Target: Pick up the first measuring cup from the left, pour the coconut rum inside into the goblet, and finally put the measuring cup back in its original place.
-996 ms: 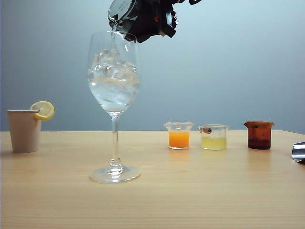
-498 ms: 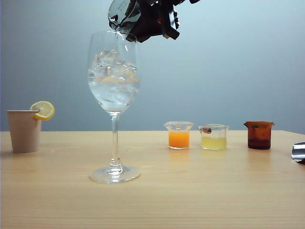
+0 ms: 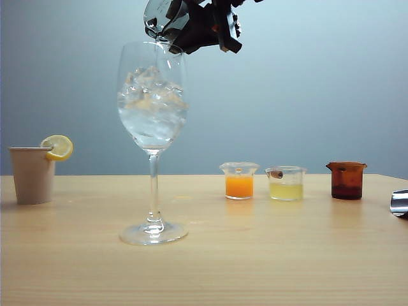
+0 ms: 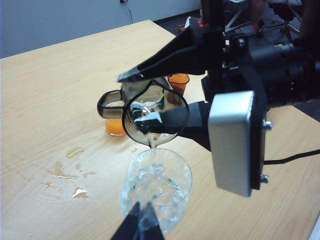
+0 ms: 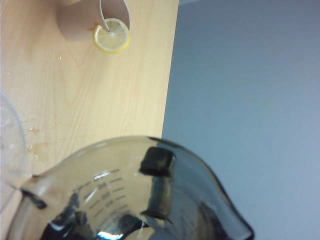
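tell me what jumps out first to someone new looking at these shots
The tall goblet full of ice stands left of centre on the table. Just above its rim, the right claw holds the smoky measuring cup tipped steeply, spout down. Behind to the right sits a row of small cups, the orange one brightest.
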